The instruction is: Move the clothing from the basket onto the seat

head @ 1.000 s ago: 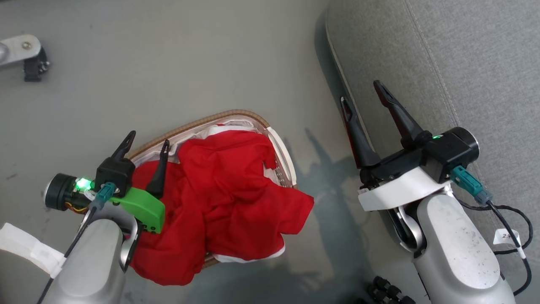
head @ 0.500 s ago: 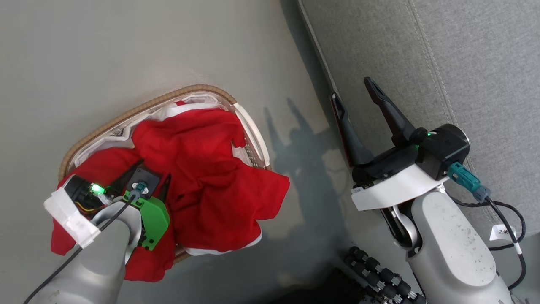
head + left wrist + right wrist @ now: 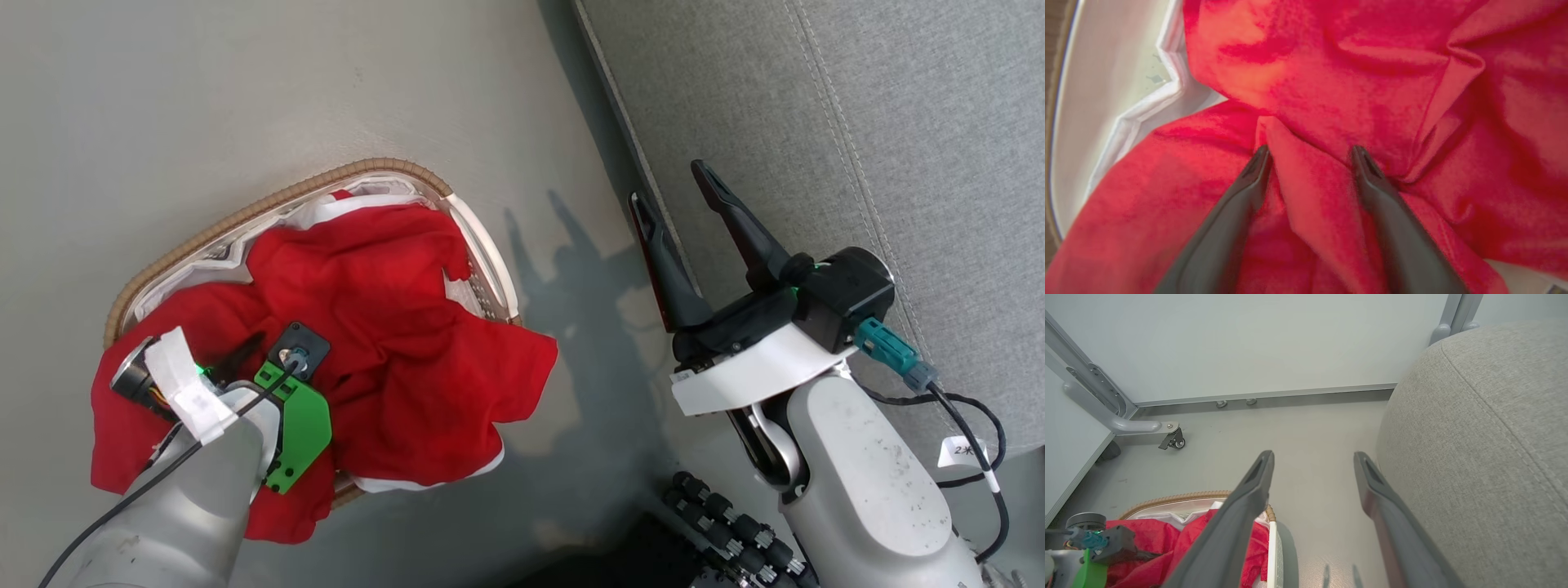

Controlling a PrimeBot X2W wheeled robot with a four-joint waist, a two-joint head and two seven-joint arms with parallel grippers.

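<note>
1. Lower left of the head view: the clothing (image 3: pixel 392 327) is heaped in the basket (image 3: pixel 269 204), and it spills over the lower rim toward the floor (image 3: pixel 245 82).
2. Left gripper (image 3: pixel 1311 152) is spread wide with nothing held. Its tips are down at the red fabric, seemingly touching, with a raised fold (image 3: pixel 1306 183) between them.
3. Right gripper (image 3: pixel 669 186) is wide open and empty too, hovering at the edge of the seat (image 3: pixel 857 122) on the right of the frame.
4. Fabric looks light, floppy, maybe a bit slick. It'll likely stretch and trail rather than lift as one lump.
5. Best bet is probably pinching that fold deep, since a thin edge could slip out.
</note>
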